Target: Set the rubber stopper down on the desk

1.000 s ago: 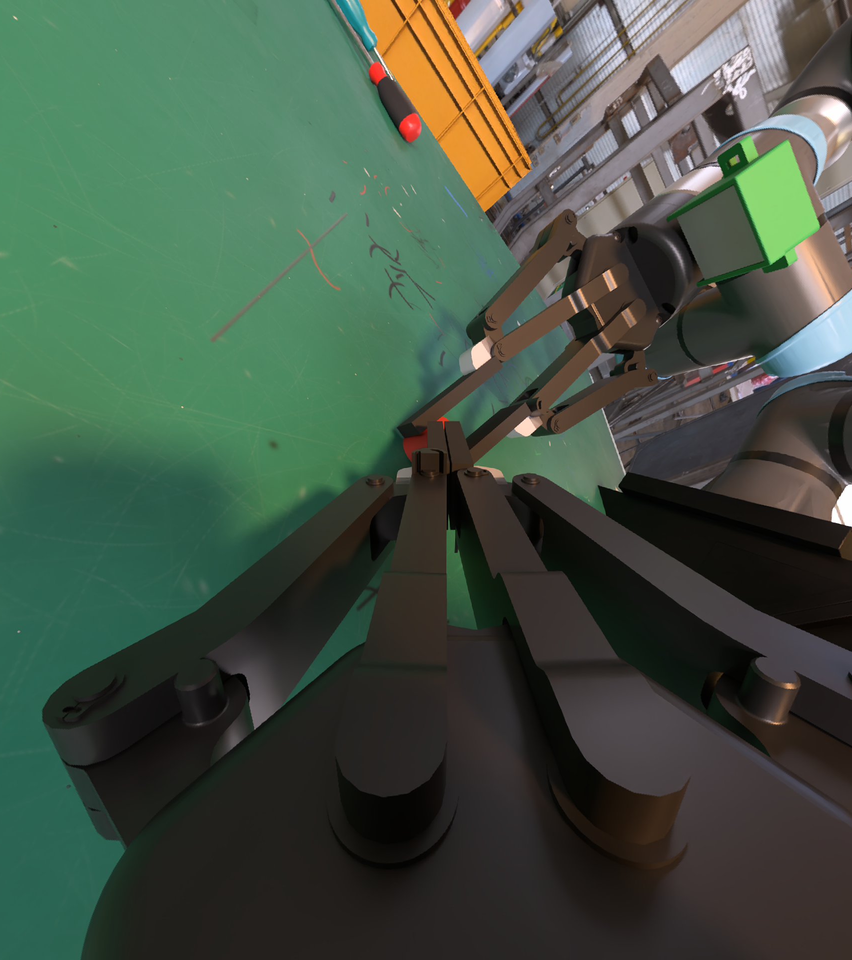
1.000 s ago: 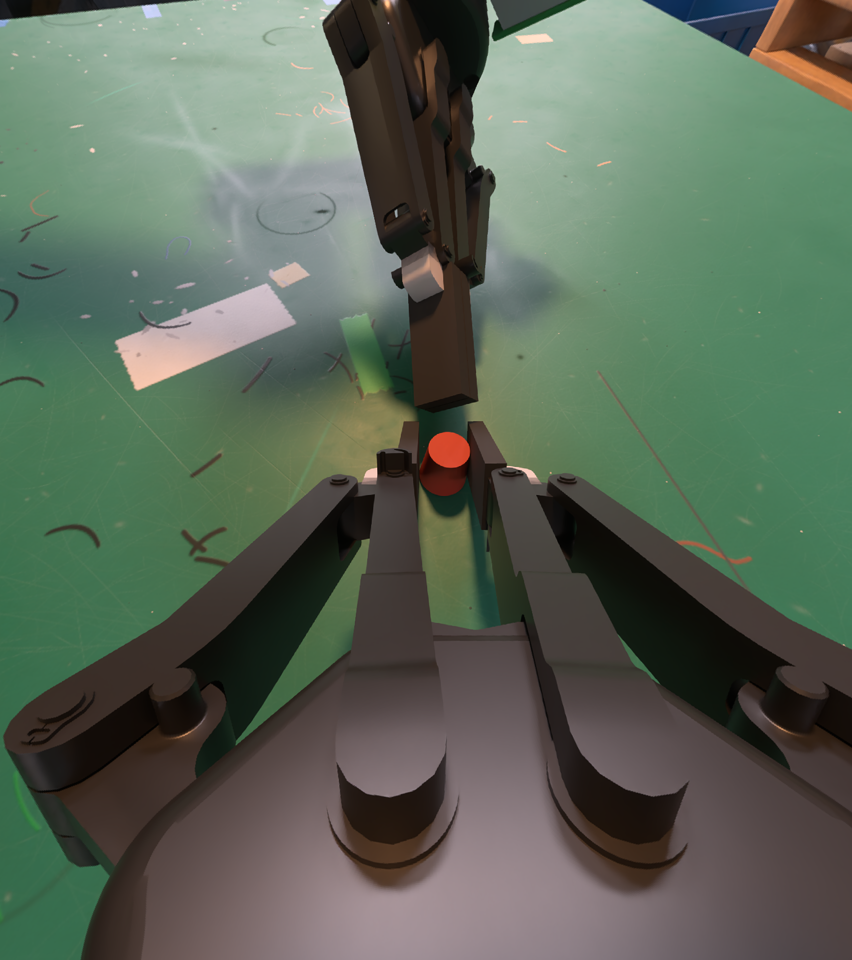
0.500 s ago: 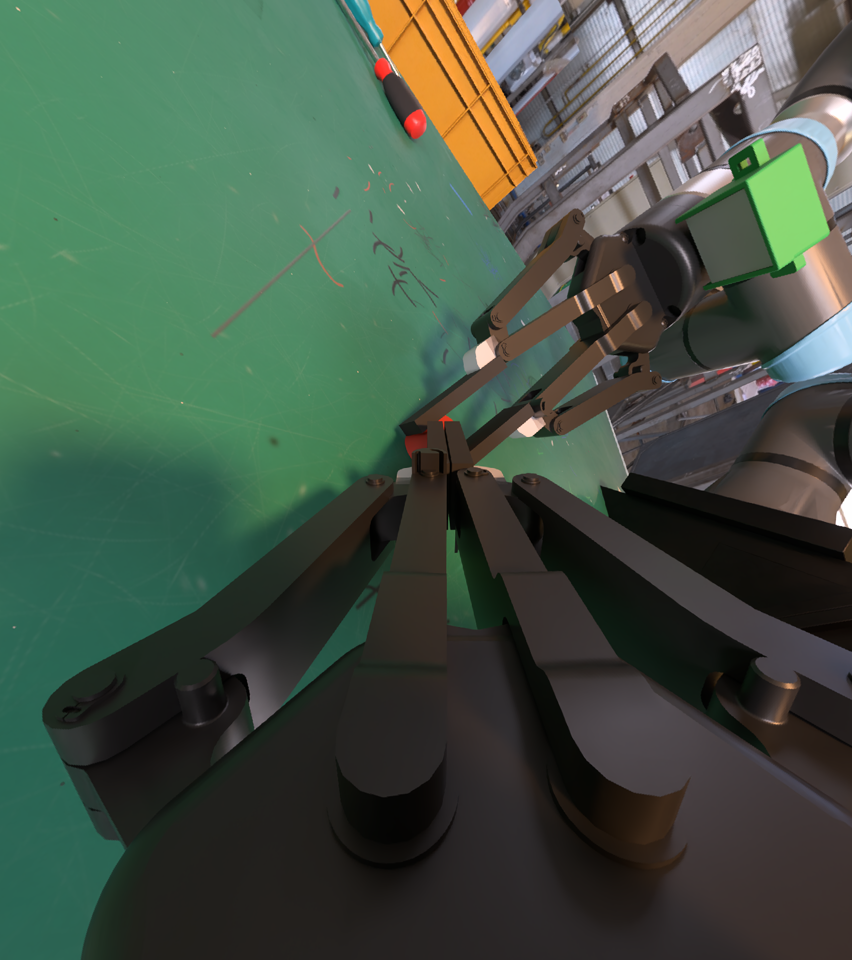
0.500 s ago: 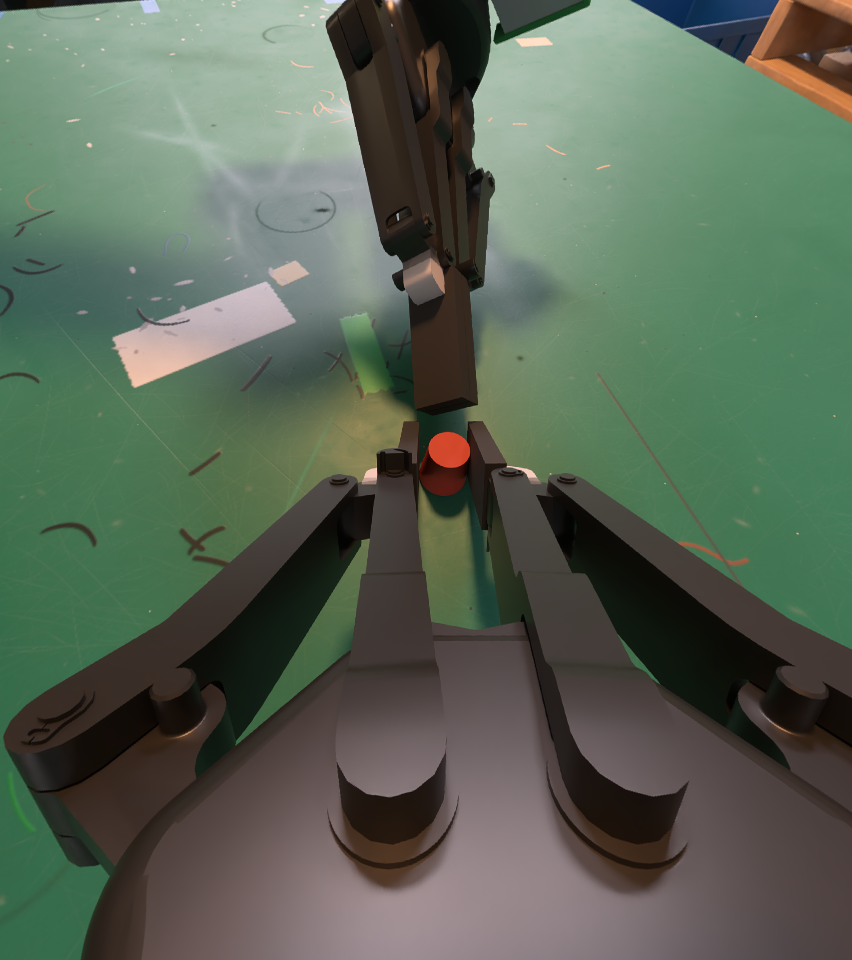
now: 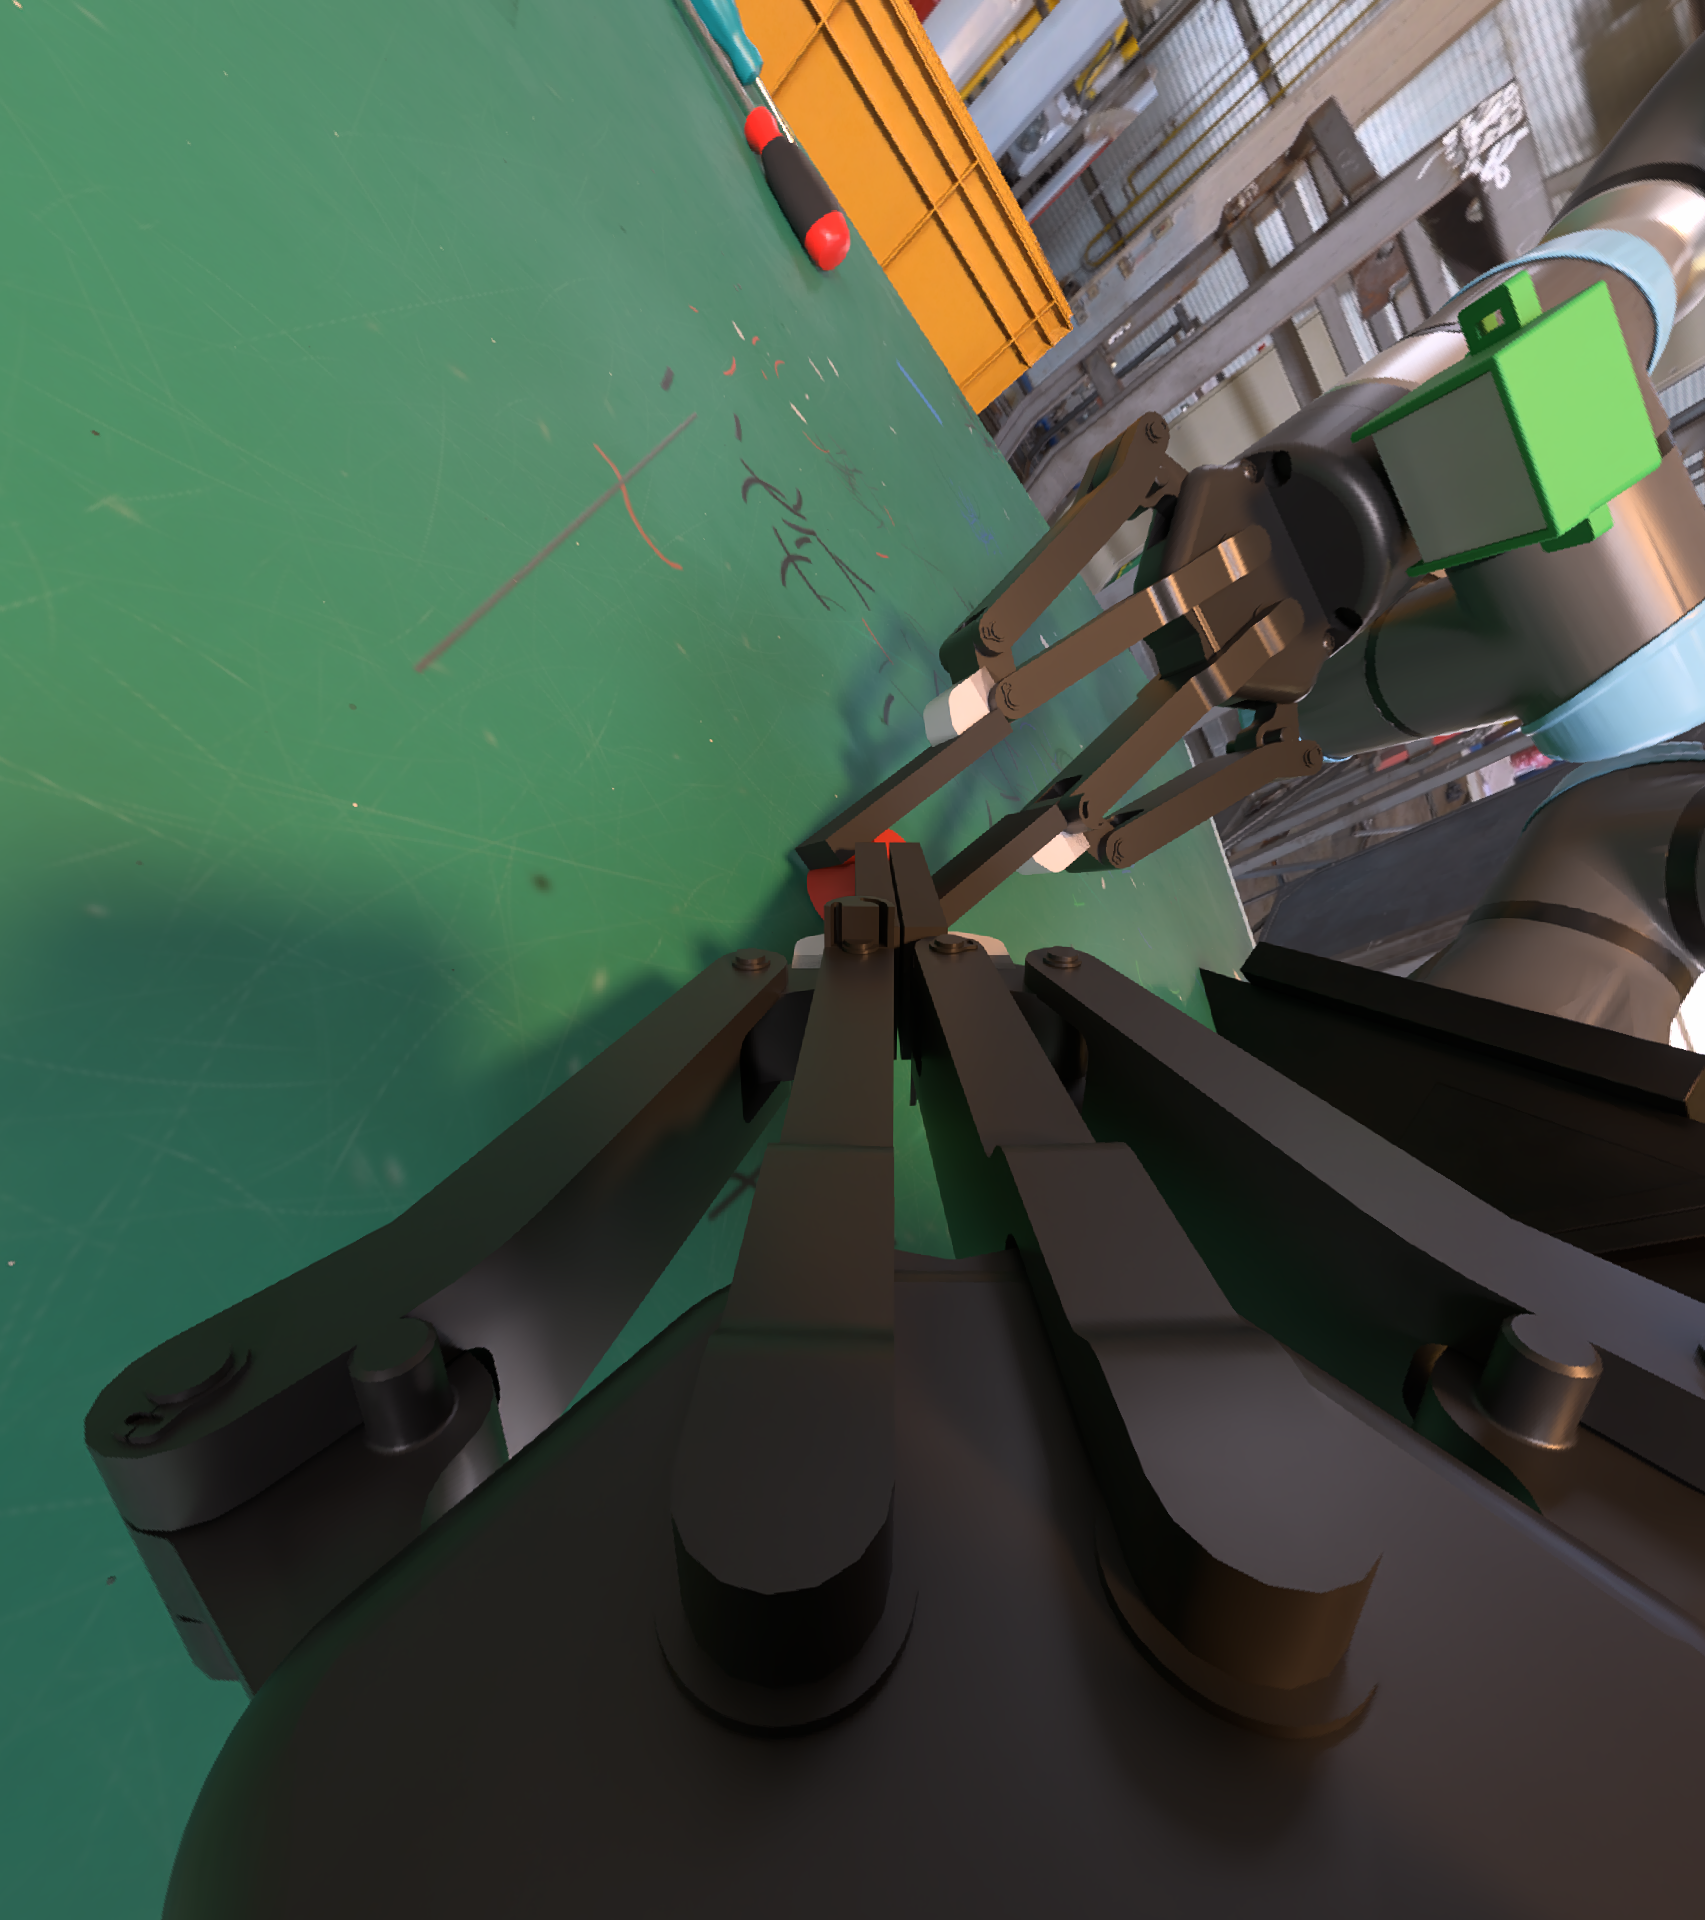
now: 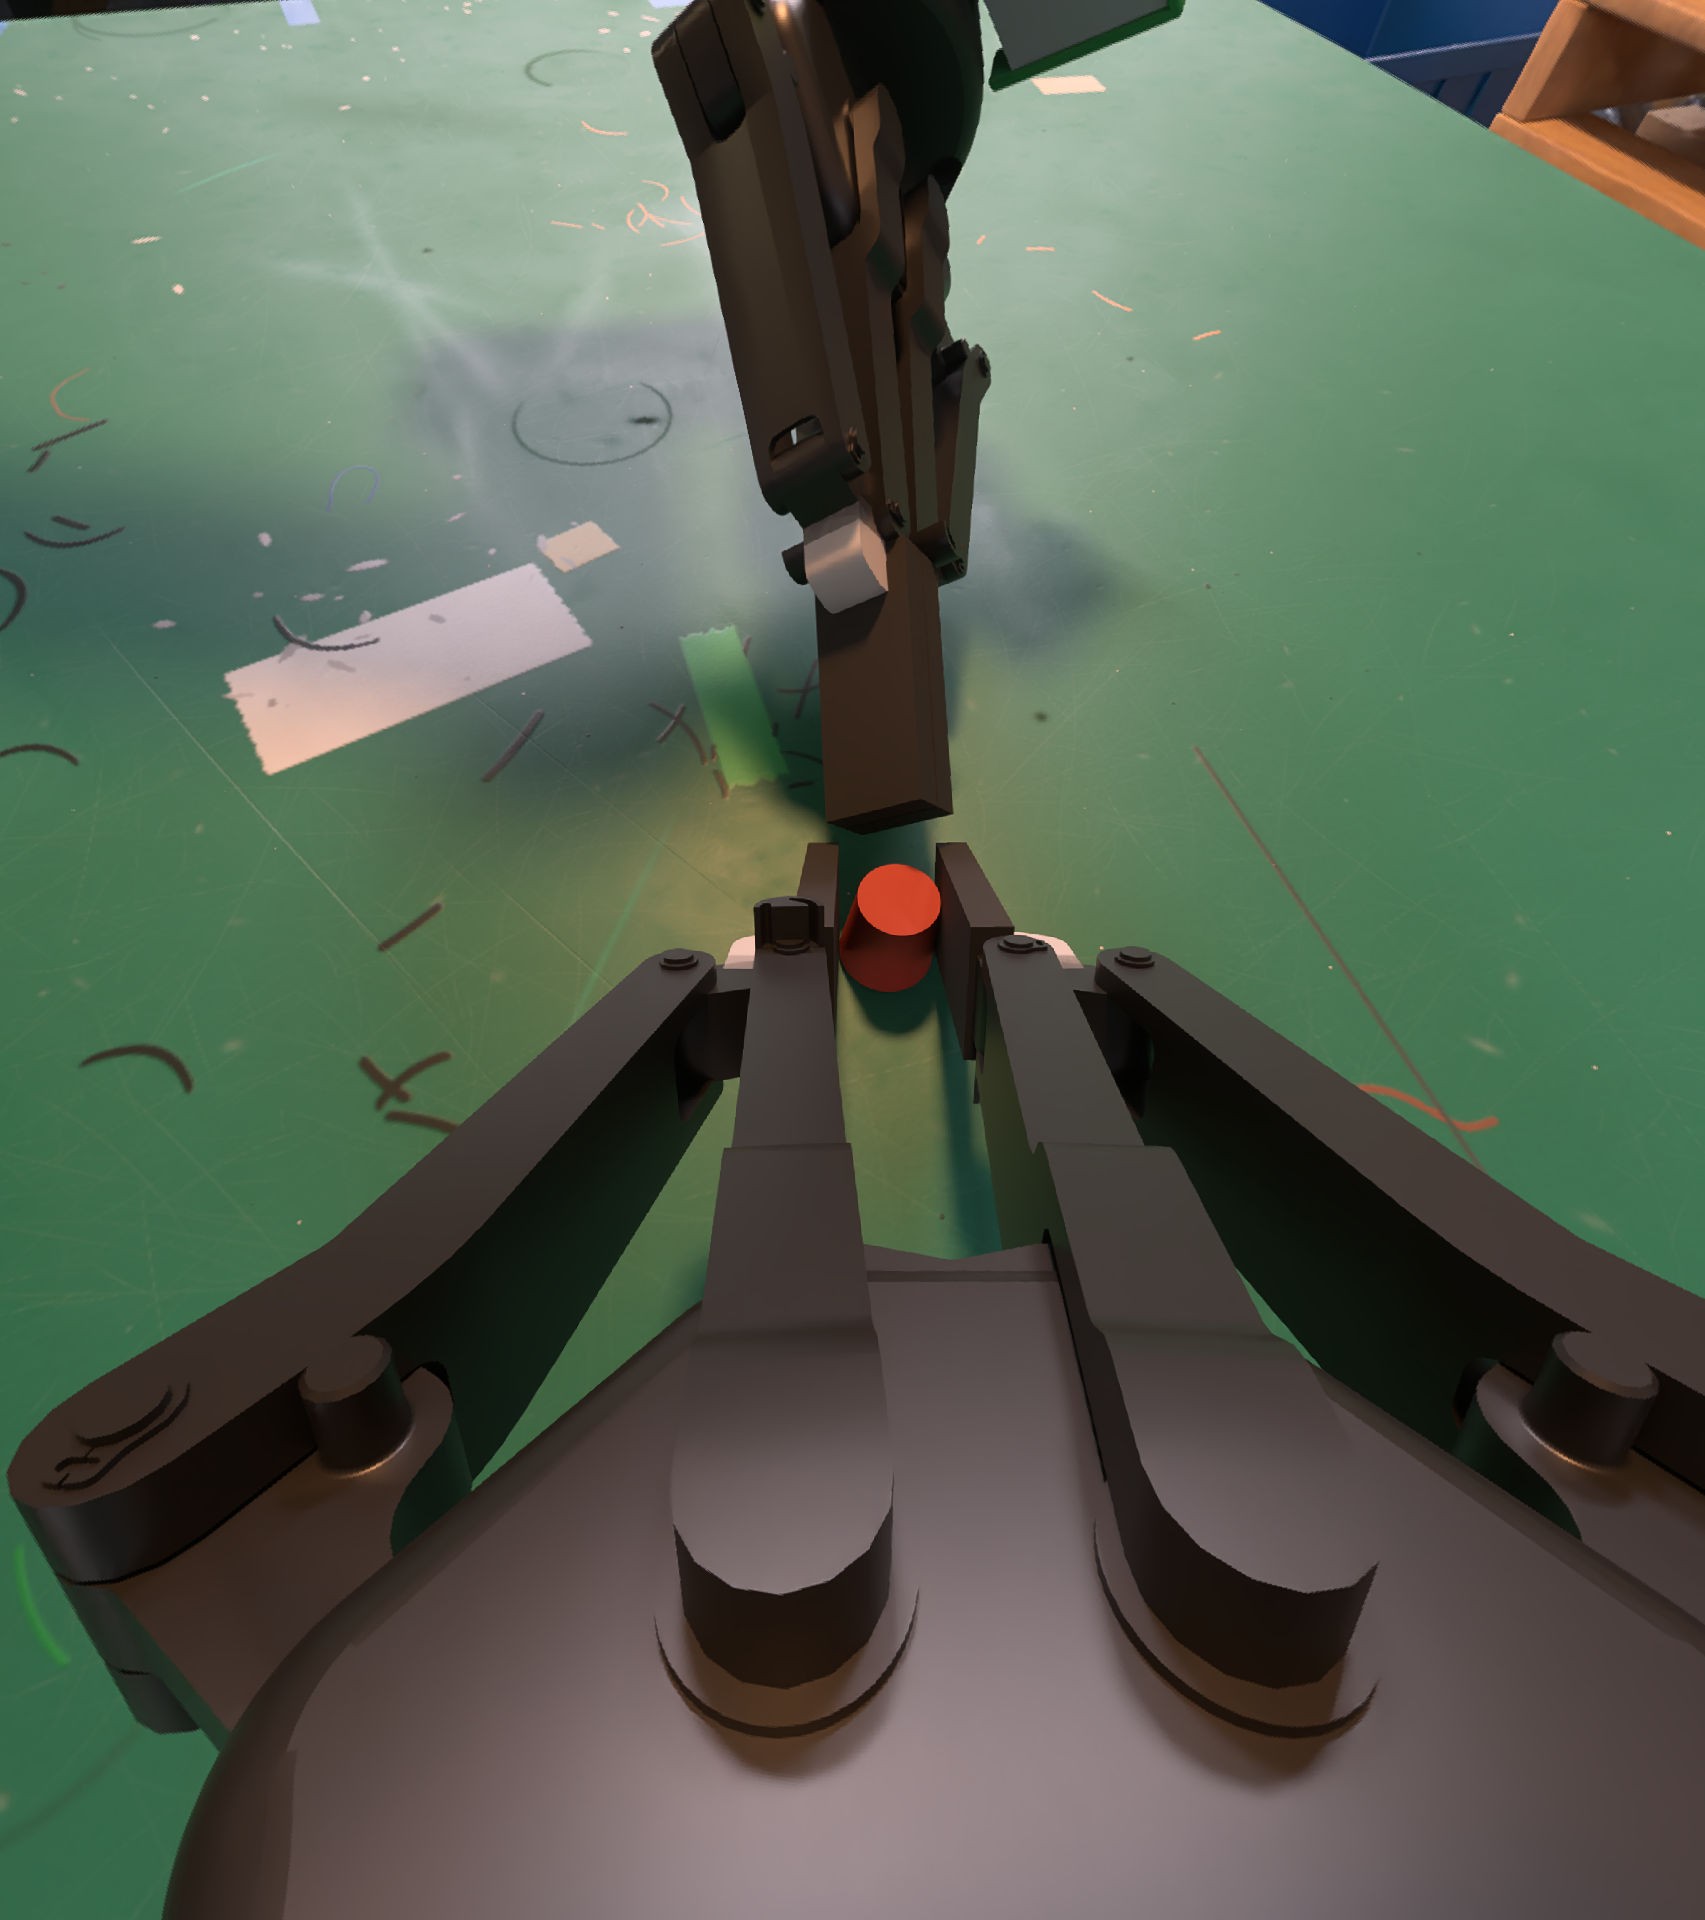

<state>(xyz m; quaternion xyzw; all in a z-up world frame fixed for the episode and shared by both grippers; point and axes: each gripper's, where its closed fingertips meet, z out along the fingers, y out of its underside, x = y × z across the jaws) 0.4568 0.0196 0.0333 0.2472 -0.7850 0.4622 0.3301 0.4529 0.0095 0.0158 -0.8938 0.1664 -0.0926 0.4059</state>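
Observation:
The red rubber stopper (image 6: 892, 925) stands wide end down between my right gripper's (image 6: 889, 883) pads, at or just above the green desk (image 6: 1347, 623), with its shadow right beneath it. The right gripper is shut on it. My left gripper (image 6: 886, 810) hangs upright just beyond the stopper, shut and empty, its tip close above the desk. In the left wrist view my left gripper (image 5: 887, 883) hides most of the stopper (image 5: 824, 889), and the right gripper's fingers (image 5: 905, 790) reach in from the right.
A red-and-black screwdriver (image 5: 796, 192) lies beside an orange crate (image 5: 921, 187) at the desk's far edge. A wooden crate (image 6: 1679, 156) sits at the far right corner. White tape (image 6: 401, 665) and green tape (image 6: 734, 707) are stuck flat on the desk.
Nothing has visibly changed apart from a very slight drift in the left wrist view. The stopper stays between the right gripper's pads.

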